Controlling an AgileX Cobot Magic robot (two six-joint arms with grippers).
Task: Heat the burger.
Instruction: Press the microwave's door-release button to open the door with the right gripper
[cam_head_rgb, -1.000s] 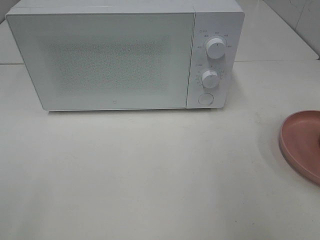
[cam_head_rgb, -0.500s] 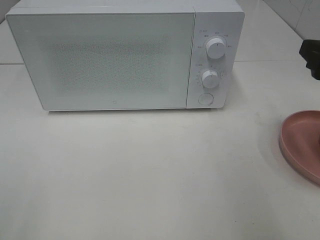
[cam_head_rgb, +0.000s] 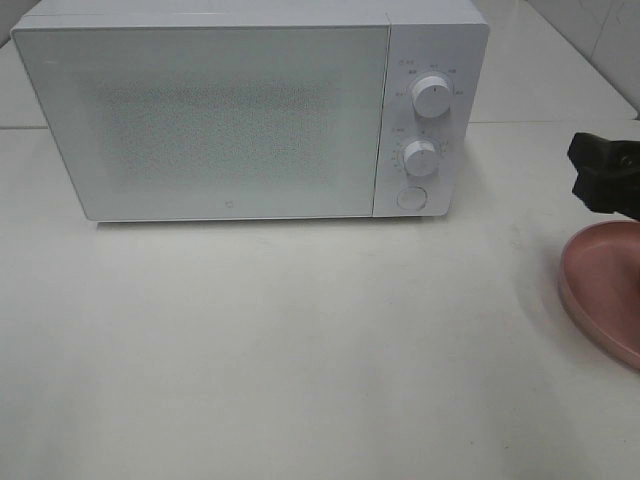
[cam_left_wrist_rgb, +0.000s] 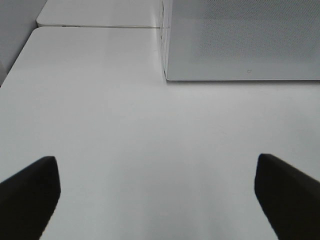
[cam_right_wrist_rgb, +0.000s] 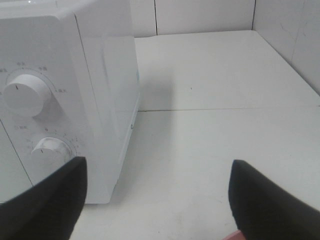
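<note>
While the microwave (cam_head_rgb: 250, 110) stays shut, the right gripper (cam_head_rgb: 585, 172) has neared the plate (cam_head_rgb: 598, 290).

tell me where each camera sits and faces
Exterior high: up high, looking down on white box-shaped microwave and shallow round pink plate; right gripper at right edge.
Left wrist: low over white tabletop, facing microwave door; open left gripper.
Right wrist: facing microwave's two round white knobs; open right gripper.
All share the microwave.

White tabletop (cam_head_rgb: 300, 330), pale tiled wall (cam_head_rgb: 610, 40)
</note>
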